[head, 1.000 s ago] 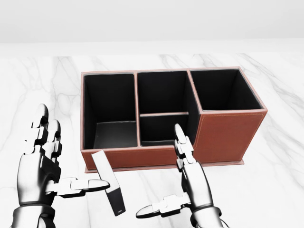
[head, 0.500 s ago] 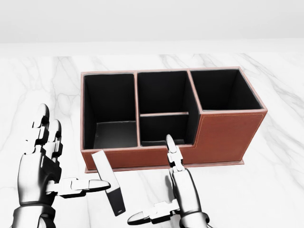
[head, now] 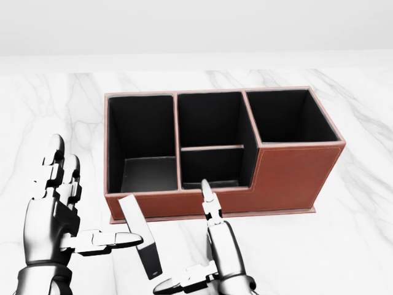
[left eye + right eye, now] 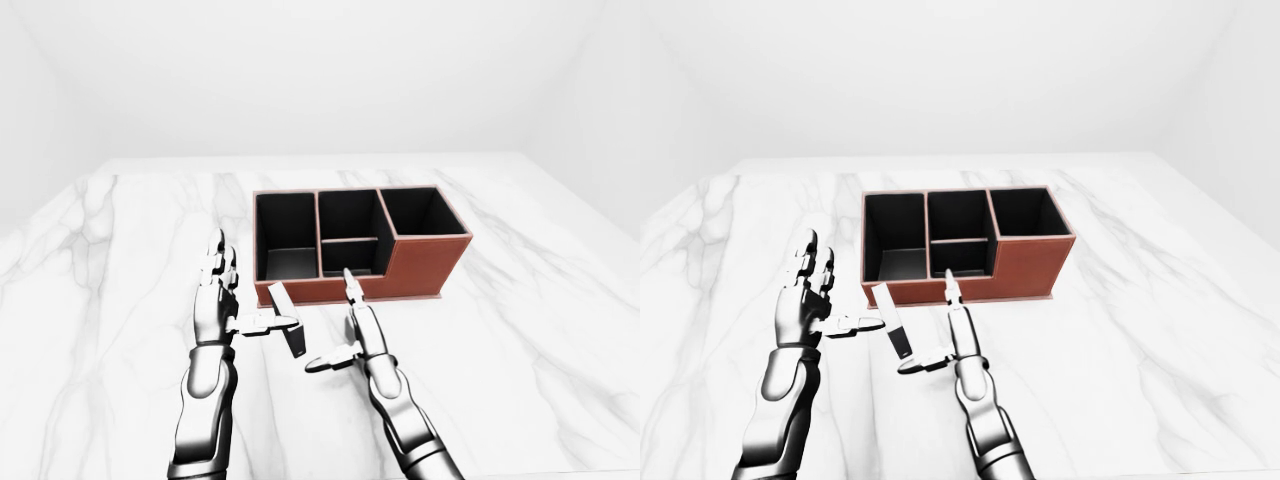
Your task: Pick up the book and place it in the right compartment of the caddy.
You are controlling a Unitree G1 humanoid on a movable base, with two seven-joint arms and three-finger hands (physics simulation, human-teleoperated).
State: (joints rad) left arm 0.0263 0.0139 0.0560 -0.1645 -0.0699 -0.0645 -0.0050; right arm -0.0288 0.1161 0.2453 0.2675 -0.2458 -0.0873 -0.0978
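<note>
White marble bench (image 3: 356, 246) | thin black-and-white book (image 3: 140, 236) stands tilted outside brown leather caddy (image 3: 295, 175), right compartment empty | left robot hand (image 3: 58, 218) and right robot hand (image 3: 212, 258) spread apart, flanking book, ungrasped | pick and place remain

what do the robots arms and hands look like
Both the left hand and right hand are glossy silver-grey metal, each with segmented fingers showing darker joints. The forearms are rounded chrome-like shells with dark bands at the wrists. No cables, markings or sleeves are visible.
</note>
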